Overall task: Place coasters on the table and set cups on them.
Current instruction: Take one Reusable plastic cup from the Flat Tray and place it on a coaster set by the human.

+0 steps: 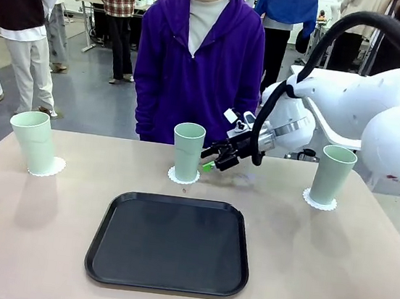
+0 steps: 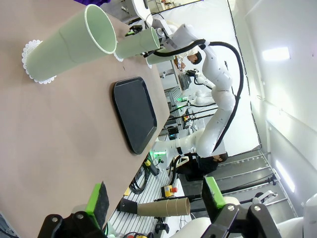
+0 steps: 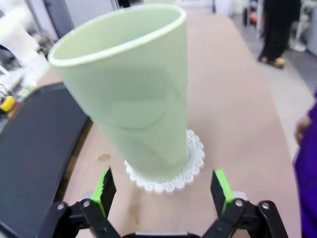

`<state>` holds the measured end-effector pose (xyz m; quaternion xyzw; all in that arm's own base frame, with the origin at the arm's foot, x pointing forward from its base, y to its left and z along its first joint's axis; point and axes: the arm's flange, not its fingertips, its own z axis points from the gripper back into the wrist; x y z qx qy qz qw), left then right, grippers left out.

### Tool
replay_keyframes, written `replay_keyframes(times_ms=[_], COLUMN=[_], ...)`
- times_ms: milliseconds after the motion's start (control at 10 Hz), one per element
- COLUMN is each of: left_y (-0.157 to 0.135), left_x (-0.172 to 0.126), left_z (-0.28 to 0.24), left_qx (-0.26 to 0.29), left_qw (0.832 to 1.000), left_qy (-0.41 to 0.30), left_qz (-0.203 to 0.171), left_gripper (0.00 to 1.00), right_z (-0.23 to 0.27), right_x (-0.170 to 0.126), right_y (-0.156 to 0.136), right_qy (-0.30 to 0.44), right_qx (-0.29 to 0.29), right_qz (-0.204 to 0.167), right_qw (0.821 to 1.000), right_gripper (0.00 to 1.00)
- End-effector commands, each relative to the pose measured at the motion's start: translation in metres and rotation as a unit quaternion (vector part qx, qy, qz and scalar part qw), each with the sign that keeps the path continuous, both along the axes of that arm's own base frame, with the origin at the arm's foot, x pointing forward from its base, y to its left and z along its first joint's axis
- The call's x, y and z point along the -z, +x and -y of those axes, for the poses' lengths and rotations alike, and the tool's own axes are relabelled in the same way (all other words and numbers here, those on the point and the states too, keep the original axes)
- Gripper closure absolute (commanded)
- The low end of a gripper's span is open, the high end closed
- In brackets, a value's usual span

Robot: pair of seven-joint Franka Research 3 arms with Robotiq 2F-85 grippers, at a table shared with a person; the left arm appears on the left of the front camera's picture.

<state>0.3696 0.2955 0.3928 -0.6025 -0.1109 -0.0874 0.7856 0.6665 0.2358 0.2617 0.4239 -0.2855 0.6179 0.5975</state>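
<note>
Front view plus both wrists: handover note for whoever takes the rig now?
Right claw: open, empty, low beside the middle cup, not touching it.
Left claw: open, empty, off the table's near-left end.
Three cups upright on the table, each on its own coaster: left cup on left coaster, middle cup on middle coaster, right cup on right coaster.
Black tray sits in front.
Done: all coasters laid, all cups set.
Left: probably just pull the right arm back.

Bright, even overhead light; soft shadows on the bench (image 1: 331, 268); wrist views bulge, and the near cup (image 3: 131, 94) blurs.
</note>
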Motion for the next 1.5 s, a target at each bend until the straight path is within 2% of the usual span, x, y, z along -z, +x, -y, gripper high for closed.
replay_keyframes(times_ms=[0, 100, 200, 300, 400, 600, 700, 1100, 1300, 1400], left_y=[-0.001, -0.001, -0.001, -0.001, -0.001, -0.001, -0.001, -0.001, -0.001, -0.001], left_x=[-0.002, -0.002, -0.002, -0.002, -0.002, -0.002, -0.002, -0.002, -0.002, -0.002], left_z=[0.000, 0.000, 0.000, 0.000, 0.000, 0.000, 0.000, 0.000, 0.000, 0.000], left_qx=[-0.002, -0.002, -0.002, -0.002, -0.002, -0.002, -0.002, -0.002, -0.002, -0.002], left_qw=[1.000, 1.000, 1.000, 1.000, 1.000, 1.000, 1.000, 1.000, 1.000, 1.000], left_qy=[0.005, 0.005, 0.005, 0.005, 0.005, 0.005, 0.005, 0.005, 0.005, 0.005], left_qz=[-0.002, -0.002, -0.002, -0.002, -0.002, -0.002, -0.002, -0.002, -0.002, -0.002], left_gripper=[0.00, 0.00, 0.00, 0.00, 0.00, 0.00, 0.00, 0.00, 0.00, 0.00], right_z=[0.026, 0.038, 0.048, 0.055, 0.059, 0.052, 0.046, 0.010, 0.001, 0.009], right_x=[-0.029, -0.043, -0.063, -0.091, -0.117, -0.163, -0.184, -0.263, -0.268, -0.264], right_y=[-0.037, -0.047, -0.059, -0.075, -0.088, -0.121, -0.141, -0.197, -0.198, -0.207], right_qy=[-0.080, -0.121, -0.167, -0.197, -0.213, -0.243, -0.277, -0.392, -0.399, -0.378], right_qx=[0.040, 0.066, 0.125, 0.206, 0.255, 0.295, 0.324, 0.351, 0.351, 0.354], right_qz=[0.004, 0.002, -0.030, -0.083, -0.115, -0.138, -0.155, -0.150, -0.164, -0.148], right_qw=[0.996, 0.990, 0.978, 0.955, 0.936, 0.914, 0.891, 0.837, 0.831, 0.842], right_gripper=[0.00, 0.00, 0.00, 0.00, 0.00, 0.00, 0.00, 0.00, 0.00, 0.00])
